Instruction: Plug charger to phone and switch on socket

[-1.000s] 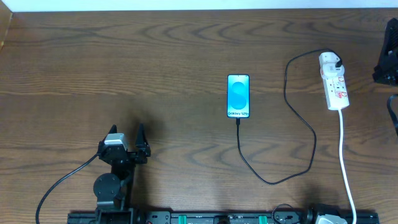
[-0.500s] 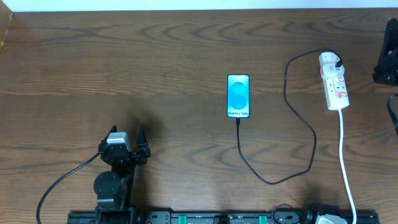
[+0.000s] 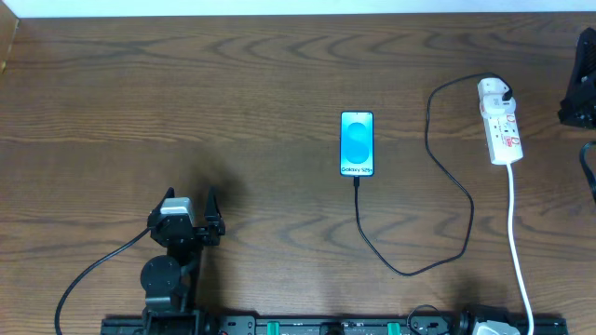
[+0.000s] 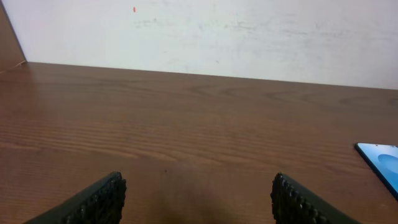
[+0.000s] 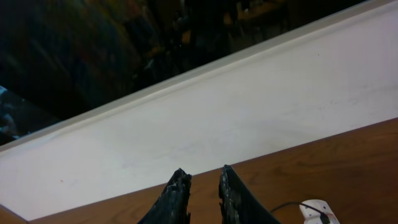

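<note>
Plugged in, waiting on power: the phone (image 3: pixel 357 142), screen glowing blue-cyan, lies flat mid-counter (image 3: pixel 186 93). The thin black cable of the charger (image 3: pixel 463 200) meets its near edge and loops away to the white plug (image 3: pixel 495 90) on the socket (image 3: pixel 501 126) at far right. A clumsy press there could shove the light strip, drag the cable and likely pull the connector free. Whether it is switched on cannot be told. The left gripper (image 3: pixel 189 199) has jaws wide and empty; the right gripper (image 5: pixel 204 186) has its jaws all but closed on nothing.
</note>
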